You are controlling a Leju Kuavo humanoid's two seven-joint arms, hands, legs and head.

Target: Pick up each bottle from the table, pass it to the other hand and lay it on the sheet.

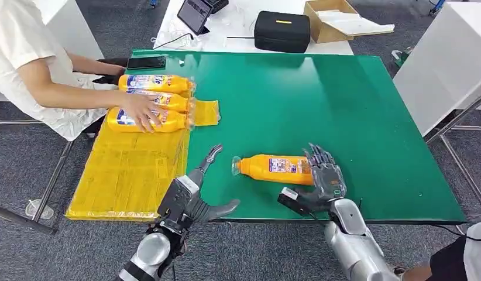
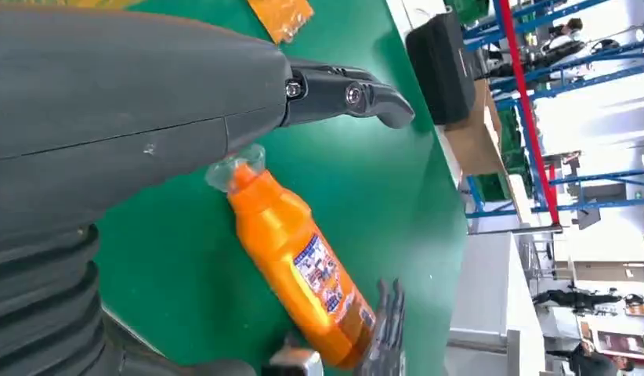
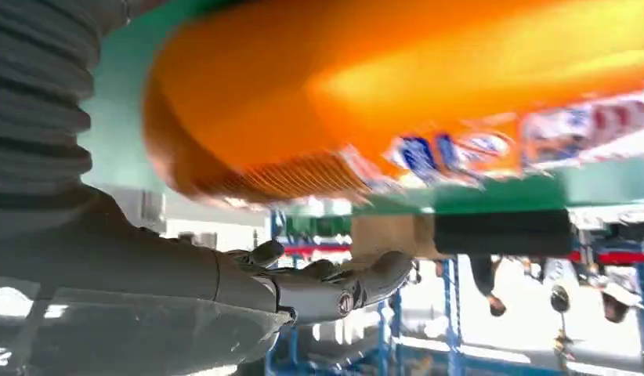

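An orange bottle (image 1: 272,168) (image 2: 303,266) (image 3: 381,94) lies on its side on the green table (image 1: 320,99), clear cap toward my left. My right hand (image 1: 323,178) is at its base end, fingers (image 2: 389,329) spread over the base and thumb (image 3: 319,286) apart below it, with no firm grip visible. My left hand (image 1: 194,196) (image 2: 146,117) hovers open near the table's front edge, just left of the cap, holding nothing. The yellow sheet (image 1: 127,175) covers the table's left side. Three orange bottles (image 1: 153,83) lie at its far end.
A person at the left rests a hand (image 1: 141,111) on the laid bottles. A phone (image 1: 145,62) lies at the far left corner. Behind the table are a black case (image 1: 282,30), a cardboard box (image 1: 332,20) and a tablet (image 1: 194,14). A white cabinet (image 1: 449,64) stands to the right.
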